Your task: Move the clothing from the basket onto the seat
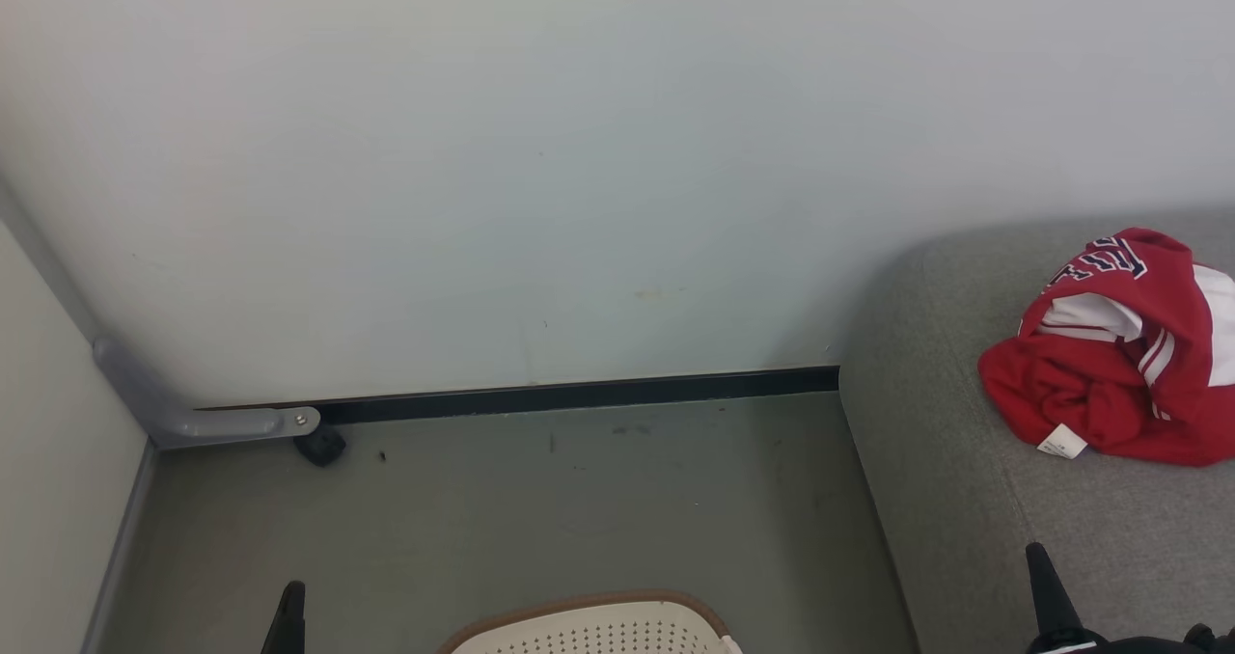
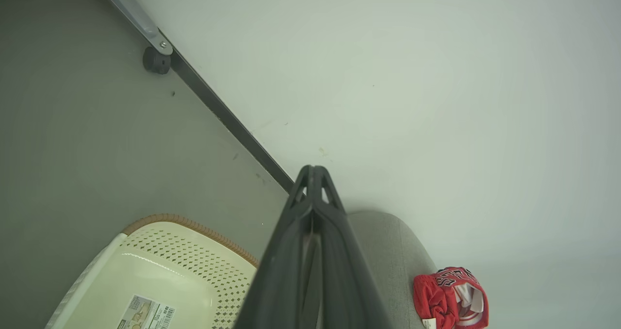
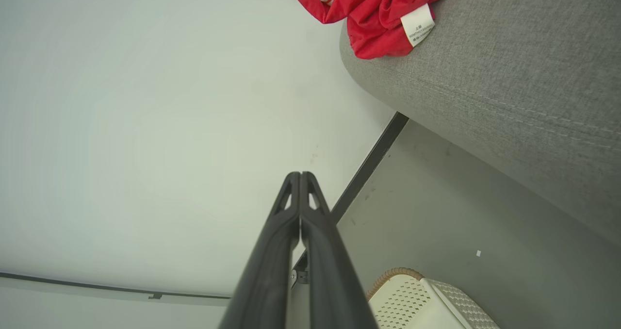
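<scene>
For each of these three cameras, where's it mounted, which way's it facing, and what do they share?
Head view: on the head, facing forward and down at the corner of wall and floor; left claw lower left, right claw lower right.
Left wrist view: on the left wrist, looking along its shut claw toward the wall's base.
Right wrist view: on the right wrist, looking along its shut claw at the wall.
Shared: all show the basket, the seat, and the clothing lying on the seat.

Bare room corner — grey sofa seat (image 1: 965, 461), laundry basket (image 1: 589, 625).
</scene>
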Tool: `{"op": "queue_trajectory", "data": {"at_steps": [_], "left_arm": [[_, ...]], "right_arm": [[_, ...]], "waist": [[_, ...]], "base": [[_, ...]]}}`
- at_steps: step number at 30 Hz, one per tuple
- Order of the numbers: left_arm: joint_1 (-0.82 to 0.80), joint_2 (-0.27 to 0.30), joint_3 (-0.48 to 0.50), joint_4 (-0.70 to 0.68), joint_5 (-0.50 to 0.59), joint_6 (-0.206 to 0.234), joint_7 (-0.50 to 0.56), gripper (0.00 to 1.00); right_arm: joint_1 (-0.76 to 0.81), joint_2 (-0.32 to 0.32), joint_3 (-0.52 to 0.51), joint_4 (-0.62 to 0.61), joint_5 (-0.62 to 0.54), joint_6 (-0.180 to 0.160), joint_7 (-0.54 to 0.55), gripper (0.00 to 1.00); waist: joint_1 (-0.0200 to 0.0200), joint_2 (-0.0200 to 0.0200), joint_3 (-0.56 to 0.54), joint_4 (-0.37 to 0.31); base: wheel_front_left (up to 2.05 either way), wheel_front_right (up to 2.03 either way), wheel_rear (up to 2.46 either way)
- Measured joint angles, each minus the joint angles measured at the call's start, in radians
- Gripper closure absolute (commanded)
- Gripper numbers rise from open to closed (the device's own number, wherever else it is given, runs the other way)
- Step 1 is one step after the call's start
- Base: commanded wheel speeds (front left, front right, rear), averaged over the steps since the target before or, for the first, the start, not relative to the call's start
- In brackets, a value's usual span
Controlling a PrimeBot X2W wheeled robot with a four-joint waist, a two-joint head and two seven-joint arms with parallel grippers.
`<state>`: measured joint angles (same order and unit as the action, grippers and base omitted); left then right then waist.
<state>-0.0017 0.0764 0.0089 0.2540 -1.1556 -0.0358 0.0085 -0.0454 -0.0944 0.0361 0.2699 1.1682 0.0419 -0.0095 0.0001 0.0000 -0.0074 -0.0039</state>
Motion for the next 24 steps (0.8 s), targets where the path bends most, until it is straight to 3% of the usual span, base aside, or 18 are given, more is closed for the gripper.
{"op": "queue_trajectory", "data": {"at_steps": [24], "left_arm": [[-0.058,-0.022,0.058,0.029,-0.317,-0.063,0.078,1.0]], "right_arm": [[-0.029,0.035,-0.123,0.022,0.31,0.057,0.089,1.0]], "waist": [[0.0,0.0001,0.007,0.003]], "base": [[0.0,0.0,0.0]]}}
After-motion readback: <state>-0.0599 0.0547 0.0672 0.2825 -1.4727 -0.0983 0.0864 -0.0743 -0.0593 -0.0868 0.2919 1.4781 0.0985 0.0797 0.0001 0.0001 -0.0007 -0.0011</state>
